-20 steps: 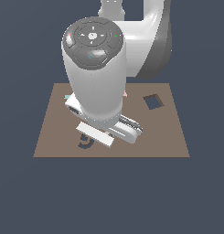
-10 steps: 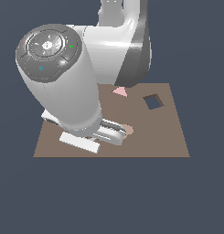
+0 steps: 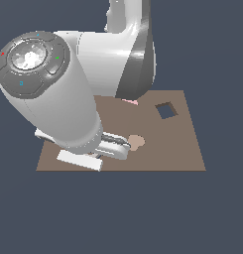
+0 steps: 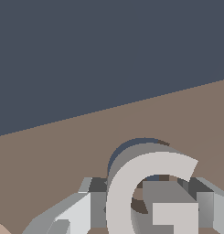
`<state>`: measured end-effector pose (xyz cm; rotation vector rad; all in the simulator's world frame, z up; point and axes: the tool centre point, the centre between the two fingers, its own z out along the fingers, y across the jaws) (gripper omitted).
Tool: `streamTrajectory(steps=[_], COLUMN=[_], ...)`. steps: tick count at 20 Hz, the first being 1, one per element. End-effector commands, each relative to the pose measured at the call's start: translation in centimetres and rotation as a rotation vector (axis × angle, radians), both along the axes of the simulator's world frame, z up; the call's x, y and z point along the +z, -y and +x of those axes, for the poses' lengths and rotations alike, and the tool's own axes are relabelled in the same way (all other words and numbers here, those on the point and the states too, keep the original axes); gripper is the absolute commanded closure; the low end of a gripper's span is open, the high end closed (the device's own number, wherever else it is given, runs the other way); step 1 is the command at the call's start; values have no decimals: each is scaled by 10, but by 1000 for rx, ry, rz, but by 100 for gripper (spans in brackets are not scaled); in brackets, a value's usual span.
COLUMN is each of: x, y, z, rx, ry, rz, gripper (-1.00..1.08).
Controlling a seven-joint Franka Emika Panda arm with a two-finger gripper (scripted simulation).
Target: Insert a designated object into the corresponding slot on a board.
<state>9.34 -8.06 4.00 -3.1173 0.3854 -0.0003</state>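
The gripper [image 4: 150,215] is seen in the wrist view with a finger on each side of the light grey spiral piece [image 4: 131,192]; the fingers [image 4: 72,215] stand close against the piece, so the gripper is grasping it. The spiral piece stands raised over the brown board [image 4: 63,151], its G-shaped face toward the wrist camera. A dark navy curved edge of the slot [image 4: 131,144] shows just behind the piece's upper arc; how far the piece has entered the slot cannot be determined.

In the exterior view the arm's large body hides the spiral piece, but the gripper's fingers show below it. The board [image 3: 182,149] lies flat. A tan heart [image 3: 137,142] sits near the board's middle. A dark square hole [image 3: 165,110] lies toward the far edge, on the exterior view's right. A pink triangle [image 3: 130,101] shows partly beside the arm at the far edge.
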Motion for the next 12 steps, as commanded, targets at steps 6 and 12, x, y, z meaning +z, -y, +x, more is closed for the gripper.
streamTrajectory(steps=[6, 12], x=[-8, -10], y=[0, 0], z=[1, 1], rx=[4, 5], ry=[1, 1], rz=[0, 0], gripper=[108, -92])
